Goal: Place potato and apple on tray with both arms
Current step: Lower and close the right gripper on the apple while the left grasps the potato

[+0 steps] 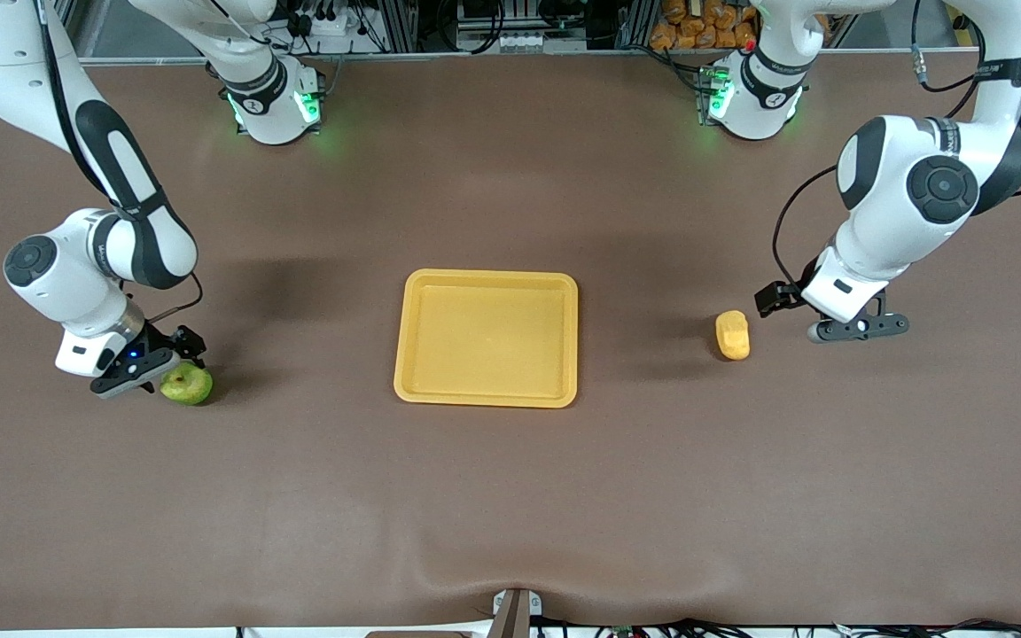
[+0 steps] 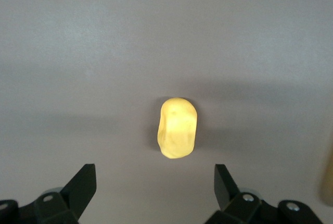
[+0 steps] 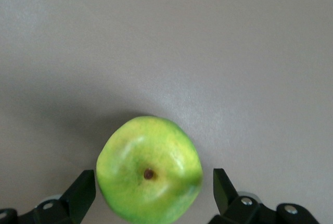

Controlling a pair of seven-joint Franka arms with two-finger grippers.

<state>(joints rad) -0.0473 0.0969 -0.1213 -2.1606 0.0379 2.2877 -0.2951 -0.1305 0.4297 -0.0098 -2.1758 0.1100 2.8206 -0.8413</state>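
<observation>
The yellow tray (image 1: 486,276) lies flat at the table's middle with nothing on it. The green apple (image 1: 187,385) sits on the table toward the right arm's end. My right gripper (image 1: 167,376) is low over it and open. In the right wrist view the apple (image 3: 149,169) lies stem dimple up between the two fingers (image 3: 80,193), with a small gap on each side. The yellow-orange potato (image 1: 732,335) lies toward the left arm's end. My left gripper (image 1: 858,328) is open beside it, over bare table. In the left wrist view the potato (image 2: 177,127) lies ahead of the open gripper (image 2: 155,187).
The table is covered by a brown mat (image 1: 510,496). A strip of the tray's edge (image 2: 329,182) shows at the border of the left wrist view. The arm bases (image 1: 276,102) stand along the table's edge farthest from the front camera.
</observation>
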